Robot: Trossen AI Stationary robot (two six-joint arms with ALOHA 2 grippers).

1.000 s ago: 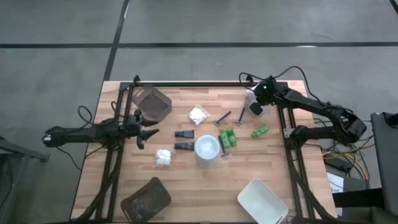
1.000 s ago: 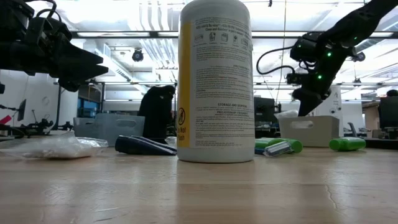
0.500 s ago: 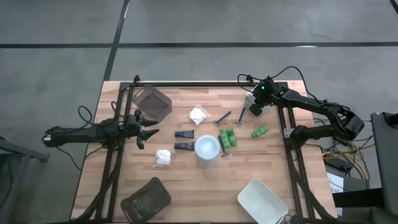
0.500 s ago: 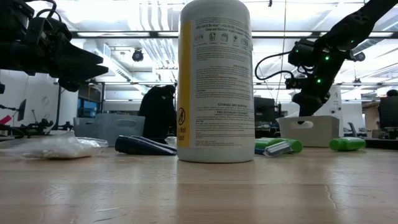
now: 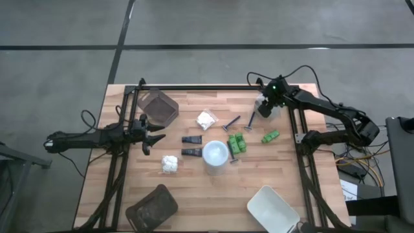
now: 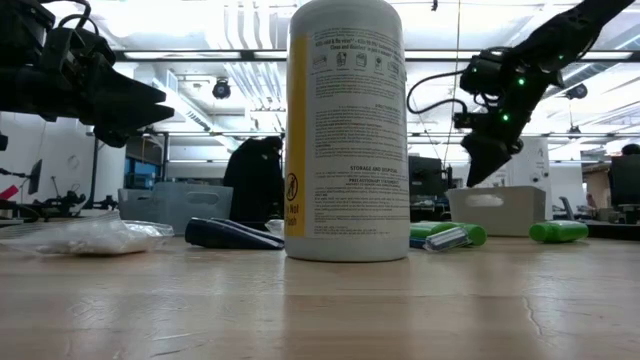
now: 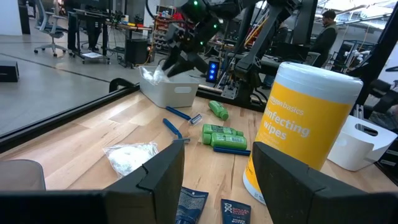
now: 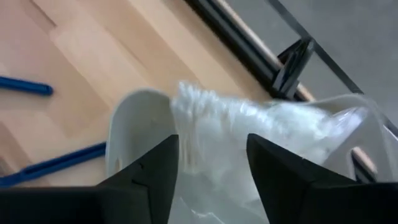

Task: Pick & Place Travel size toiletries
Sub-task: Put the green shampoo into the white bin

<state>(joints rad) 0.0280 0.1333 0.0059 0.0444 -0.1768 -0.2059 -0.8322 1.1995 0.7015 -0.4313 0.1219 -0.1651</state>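
Right gripper (image 5: 265, 107) has lifted since a second ago, fingers apart and empty over the crinkly clear plastic packet (image 8: 261, 143) dropped in the pale white-grey rectangular tray (image 8: 134, 134) at the tabletop's far right corner; left gripper (image 5: 155, 137) waits spread at the left edge.

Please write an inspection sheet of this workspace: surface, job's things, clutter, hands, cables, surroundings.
Surface: wooden table, dry, no spill seen.
Job's things: yellow bottle upright mid-table; white packets; dark tubes; green pieces; blue razors; one clear packet in the white tray at the far right edge.
Clutter: two brown trays, another white tray.
Hands: left hand open, hovering left of the tubes; right hand open above the far white tray.
Cables: black loops on the right arm.
Surroundings: lab benches, one person far behind.
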